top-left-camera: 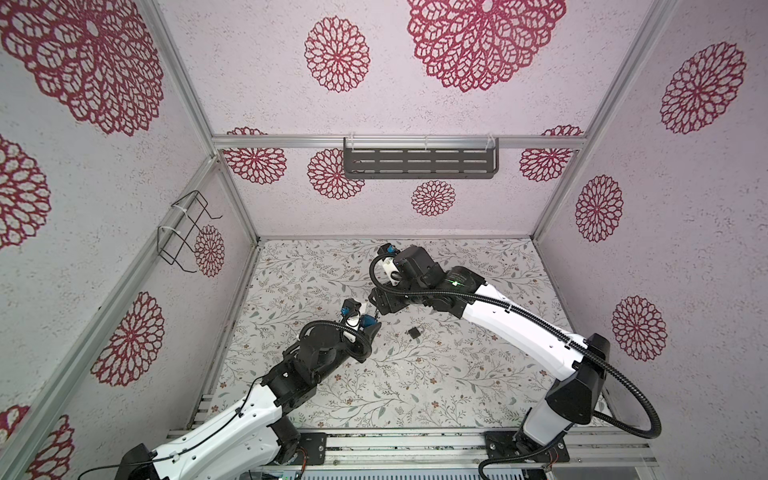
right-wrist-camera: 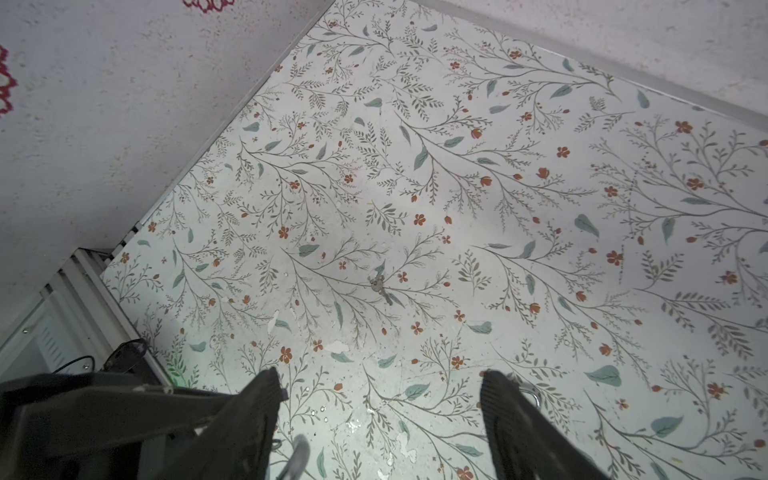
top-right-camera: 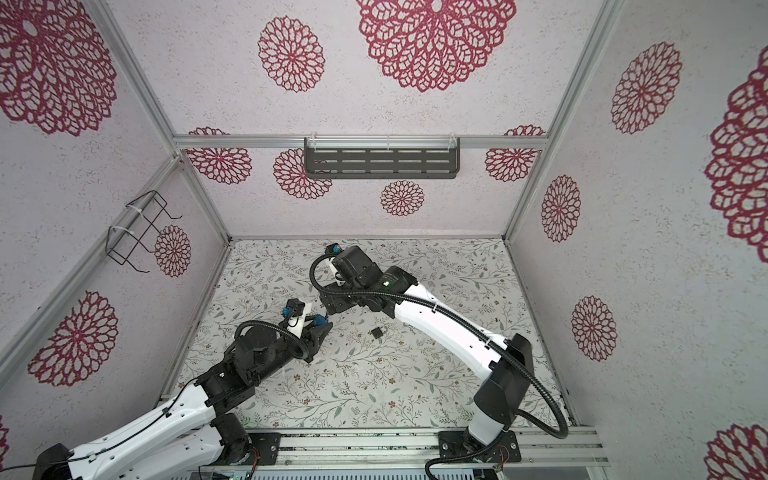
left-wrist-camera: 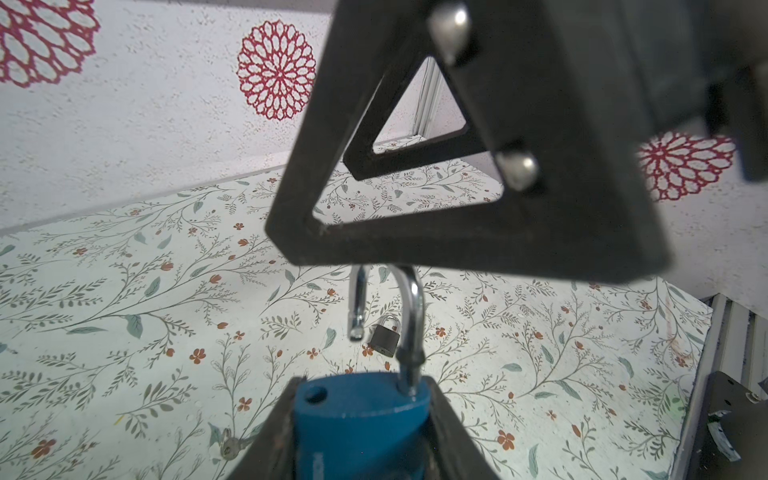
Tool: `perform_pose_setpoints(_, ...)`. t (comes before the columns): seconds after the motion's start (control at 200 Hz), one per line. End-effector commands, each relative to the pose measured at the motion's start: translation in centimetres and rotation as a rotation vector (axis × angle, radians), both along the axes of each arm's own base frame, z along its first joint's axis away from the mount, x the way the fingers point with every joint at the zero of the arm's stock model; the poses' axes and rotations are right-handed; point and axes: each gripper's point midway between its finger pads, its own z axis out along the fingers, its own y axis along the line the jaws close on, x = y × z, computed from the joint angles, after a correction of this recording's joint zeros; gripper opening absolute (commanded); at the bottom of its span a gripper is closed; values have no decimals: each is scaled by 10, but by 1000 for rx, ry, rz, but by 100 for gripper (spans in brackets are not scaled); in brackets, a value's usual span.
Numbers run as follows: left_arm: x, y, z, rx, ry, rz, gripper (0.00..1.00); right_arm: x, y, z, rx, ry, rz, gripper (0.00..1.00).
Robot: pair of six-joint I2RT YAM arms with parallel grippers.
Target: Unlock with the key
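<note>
My left gripper (left-wrist-camera: 361, 399) is shut on the body of a blue padlock (left-wrist-camera: 357, 419), also seen in both top views (top-left-camera: 368, 321) (top-right-camera: 319, 321). The padlock's chrome shackle (left-wrist-camera: 409, 316) stands sprung open, with its free end out of the body. The small silver key (right-wrist-camera: 380, 286) lies flat on the floral table, loose below the left gripper. My right gripper (right-wrist-camera: 380, 390) hangs open just over the shackle with nothing between its fingers (top-left-camera: 375, 311). One of its fingers (left-wrist-camera: 457, 241) fills the upper left wrist view.
A second padlock, small and black (top-left-camera: 414, 331) (top-right-camera: 378, 332) (left-wrist-camera: 385, 338), lies shut on the table right of the grippers. A grey slotted shelf (top-left-camera: 419, 160) hangs on the back wall and a wire holder (top-left-camera: 183, 232) on the left wall. Aluminium rails (top-left-camera: 415, 442) run along the front edge.
</note>
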Motion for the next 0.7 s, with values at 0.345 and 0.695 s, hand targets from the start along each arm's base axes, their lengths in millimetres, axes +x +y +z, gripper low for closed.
perform_pose_setpoints(0.345,3,-5,26,-50,-81,-4,0,-11,-26,-5,-145,-20,48,79)
perform_pose_setpoints(0.695,6,-2,28,-75,-93,22,0,-26,-34,8,-85,-7,78,79)
